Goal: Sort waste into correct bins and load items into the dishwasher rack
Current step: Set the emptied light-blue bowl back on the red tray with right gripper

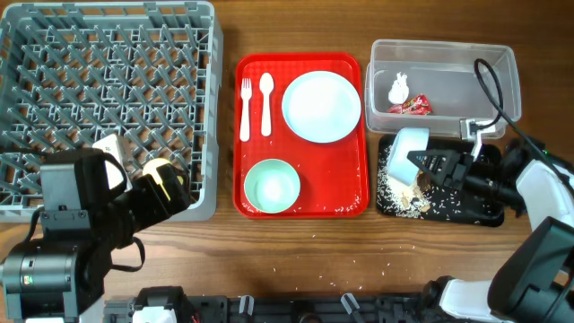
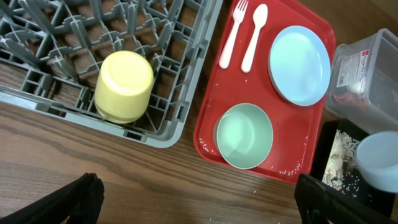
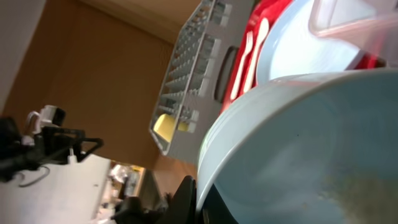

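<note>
- Wooden table (image 1: 296, 260): brown, with grain running left to right, bare along its near edge; the left wrist view shows the same boards (image 2: 155, 180).
- Red tray (image 1: 339, 175): a rectangular plastic tray with a raised rim and rounded corners. It lies flat in the middle of the table, square to the table's edges, with its long sides running from the far edge to the near edge (image 2: 297, 132).

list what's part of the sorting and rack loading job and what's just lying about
Job: dishwasher rack, yellow cup, plate, green bowl, blue bowl, fork, spoon, clear tub, black tray, red wrapper, napkin, rice scraps.
Lying about: red tray.
</note>
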`<state>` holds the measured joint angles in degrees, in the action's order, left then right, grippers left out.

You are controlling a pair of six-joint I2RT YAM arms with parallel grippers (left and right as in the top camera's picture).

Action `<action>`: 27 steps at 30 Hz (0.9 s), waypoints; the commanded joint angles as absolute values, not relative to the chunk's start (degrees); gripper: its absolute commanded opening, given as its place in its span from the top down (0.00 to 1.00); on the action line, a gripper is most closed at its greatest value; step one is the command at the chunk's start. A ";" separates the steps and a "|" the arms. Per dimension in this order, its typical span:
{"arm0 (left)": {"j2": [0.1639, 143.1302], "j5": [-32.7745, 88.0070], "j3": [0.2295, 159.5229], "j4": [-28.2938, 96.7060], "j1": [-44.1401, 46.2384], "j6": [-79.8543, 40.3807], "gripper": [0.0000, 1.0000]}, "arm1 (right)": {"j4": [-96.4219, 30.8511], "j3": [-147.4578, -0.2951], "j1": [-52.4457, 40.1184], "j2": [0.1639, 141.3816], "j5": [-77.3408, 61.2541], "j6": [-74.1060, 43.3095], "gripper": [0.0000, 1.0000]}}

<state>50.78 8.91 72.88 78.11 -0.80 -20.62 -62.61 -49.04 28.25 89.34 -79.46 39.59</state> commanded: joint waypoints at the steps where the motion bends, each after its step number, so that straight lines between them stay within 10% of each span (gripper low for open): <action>1: 50.81 9.58 73.41 78.08 -0.58 -19.92 0.00 | -62.06 -48.99 28.58 88.18 -85.23 37.82 0.96; 12: 50.81 9.58 73.41 78.08 -0.58 -19.92 0.00 | -63.18 -49.12 27.62 82.24 -80.93 42.61 0.96; 13: 50.81 9.58 73.41 78.08 -0.58 -19.92 0.00 | -55.83 -49.10 27.77 82.35 -73.10 22.65 0.96; 17: 50.81 9.58 73.41 78.08 -0.58 -19.92 0.00 | -63.96 -55.27 20.88 73.17 -66.65 20.21 0.95; 21: 50.81 9.58 73.41 78.08 -0.58 -19.90 0.00 | -61.36 -62.35 -2.17 58.24 -23.24 -5.17 0.96; 27: 50.81 9.58 73.41 78.06 -0.58 -19.92 0.00 | -54.83 -60.25 -36.86 68.66 -1.45 -26.04 0.96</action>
